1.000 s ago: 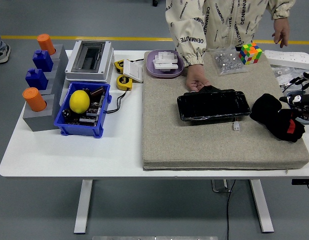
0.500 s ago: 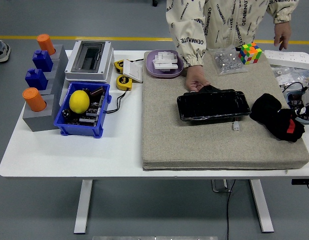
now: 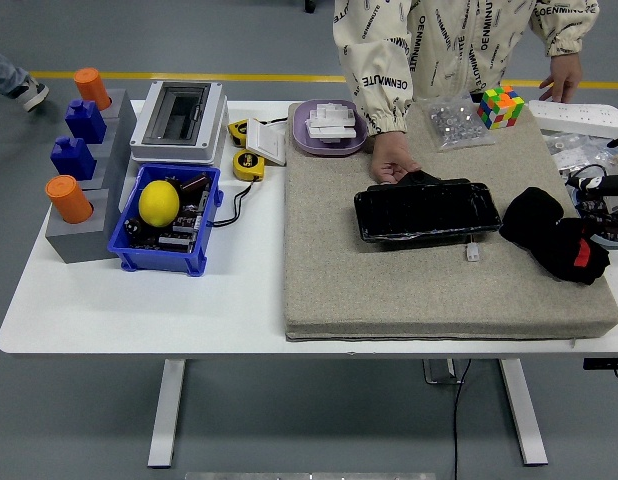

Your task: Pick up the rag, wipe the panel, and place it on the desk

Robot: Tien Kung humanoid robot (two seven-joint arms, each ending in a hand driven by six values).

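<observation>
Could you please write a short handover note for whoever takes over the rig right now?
The right robot hand is in view at the right edge. The black rag lies bunched on the grey mat, just right of the black panel. A person's hand rests at the panel's far left edge. Whether the panel has been wiped cannot be told from this view. If not, left: pick the rag up, wipe the panel, set the rag on the desk.

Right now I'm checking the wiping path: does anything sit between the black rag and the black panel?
Nothing visible blocks it. The black rag lies on the grey mat just right of the black panel. A small white connector sits near the panel's front right corner, and a person's hand holds its far edge.
</observation>
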